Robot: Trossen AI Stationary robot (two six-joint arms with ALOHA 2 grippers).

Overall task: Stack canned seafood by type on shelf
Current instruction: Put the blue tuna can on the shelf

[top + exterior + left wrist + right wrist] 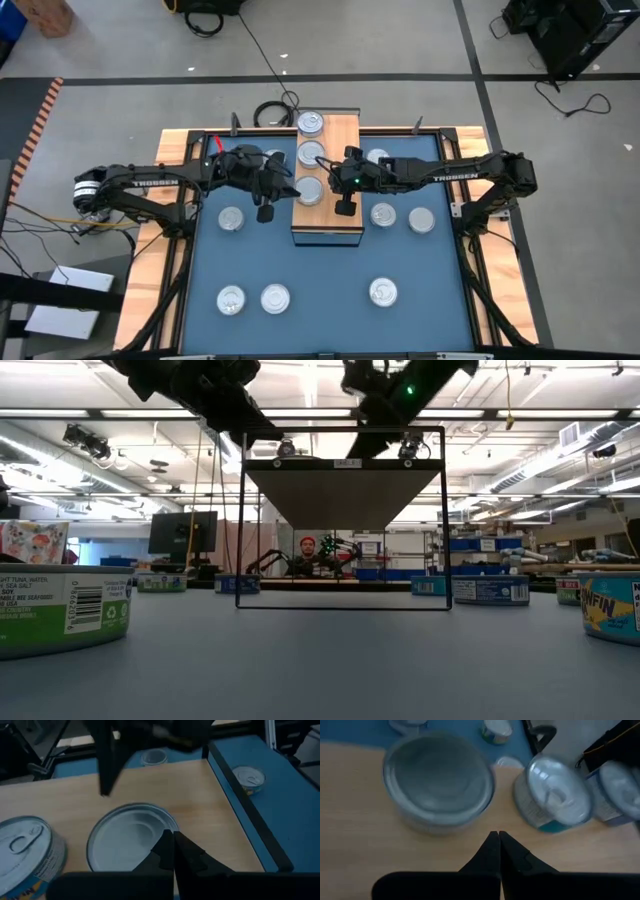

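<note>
You have three tins (pixel 311 156) in a row on the shelf (pixel 340 225), none yet stacked, with about eight more tins (pixel 232 218) loose on the blue mat (pixel 320 290), while left gripper (pixel 266 210) and right gripper (pixel 344 207) hover there, fingers closed on nothing.

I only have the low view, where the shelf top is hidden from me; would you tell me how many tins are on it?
Observer: From above, three tins stand in a row on the shelf.
Operator: Thank you. Where are the two grippers?
Observer: Both are over the shelf, either side of the end tin near its middle. The left gripper and the right gripper are both shut and empty.
Operator: Is anything left on the mat?
Observer: Yes, at least six loose tins lie on the blue mat.
</note>
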